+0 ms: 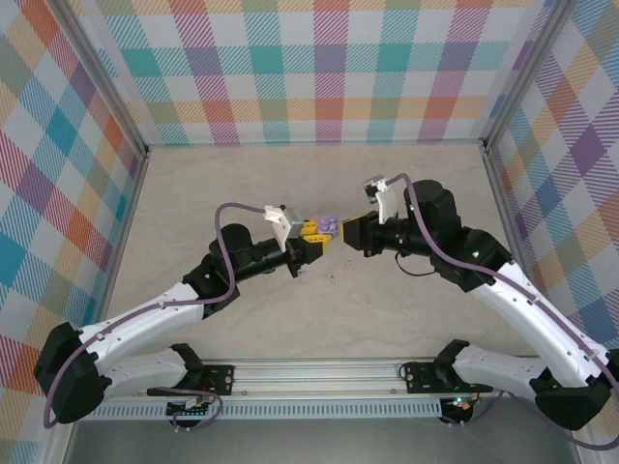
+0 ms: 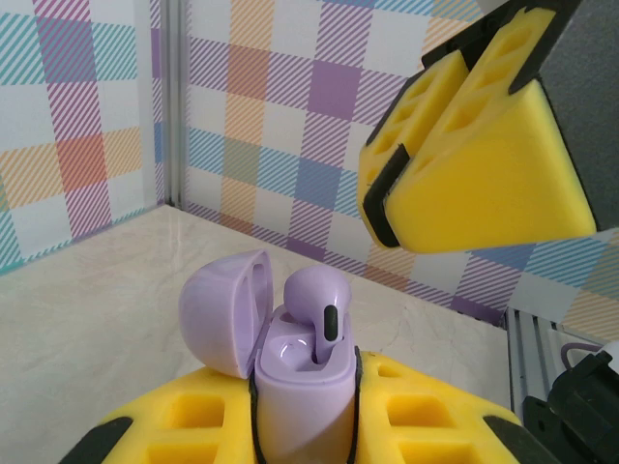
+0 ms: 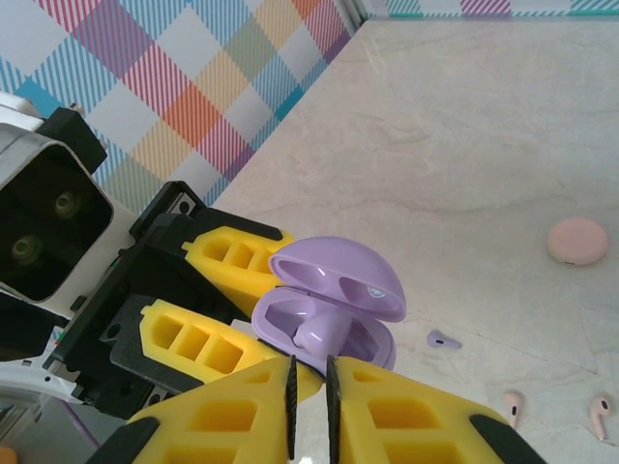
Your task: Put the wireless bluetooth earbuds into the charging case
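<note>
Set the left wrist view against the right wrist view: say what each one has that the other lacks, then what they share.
Left wrist view: a side-on look at the purple earbud standing in its slot, with the right hand slightly open at the upper right of the frame. Right wrist view: a loose purple bud, two pale pink buds and a pink disc lying on the table. Both: the open purple charging case gripped by the left hand, and the plaid walls.
</note>
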Tool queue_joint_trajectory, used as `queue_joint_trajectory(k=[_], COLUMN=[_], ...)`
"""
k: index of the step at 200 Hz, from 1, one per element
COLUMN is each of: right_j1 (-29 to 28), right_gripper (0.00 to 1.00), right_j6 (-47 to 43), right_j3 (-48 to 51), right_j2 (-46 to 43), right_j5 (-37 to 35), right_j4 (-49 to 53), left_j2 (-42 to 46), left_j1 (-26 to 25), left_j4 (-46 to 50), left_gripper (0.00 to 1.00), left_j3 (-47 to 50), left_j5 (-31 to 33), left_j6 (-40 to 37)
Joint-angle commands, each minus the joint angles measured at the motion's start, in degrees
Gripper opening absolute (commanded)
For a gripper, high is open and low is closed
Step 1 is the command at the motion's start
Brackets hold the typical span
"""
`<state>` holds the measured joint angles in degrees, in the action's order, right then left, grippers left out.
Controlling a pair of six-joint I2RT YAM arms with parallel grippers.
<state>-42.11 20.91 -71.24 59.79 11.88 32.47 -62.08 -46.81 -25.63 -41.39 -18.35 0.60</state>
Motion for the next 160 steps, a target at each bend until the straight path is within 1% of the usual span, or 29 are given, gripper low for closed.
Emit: queue_joint_trajectory(k=[1, 93, 160], right_j1=[-0.1, -0.1, -0.1], right_gripper=[0.16, 0.18, 0.19], right_j6=[-0.3, 0.0, -0.1], right_j3=[-0.2, -0.2, -0.4], right_j2=[0.8, 1.8, 2.5], right_j5=[2.2, 0.3, 0.2], right_j4=[-0.7, -0.1, 1.1], left_j2=[1.0, 1.5, 1.8], left_j1=[-0.9, -0.9, -0.9], left_j4=[-1.7, -2.8, -3.9], left_gripper=[0.01, 0.0, 0.01], left_j3=[0.3, 0.4, 0.8], left_j5=[-0.2, -3.2, -3.3], left_j6=[0.7, 1.0, 1.9])
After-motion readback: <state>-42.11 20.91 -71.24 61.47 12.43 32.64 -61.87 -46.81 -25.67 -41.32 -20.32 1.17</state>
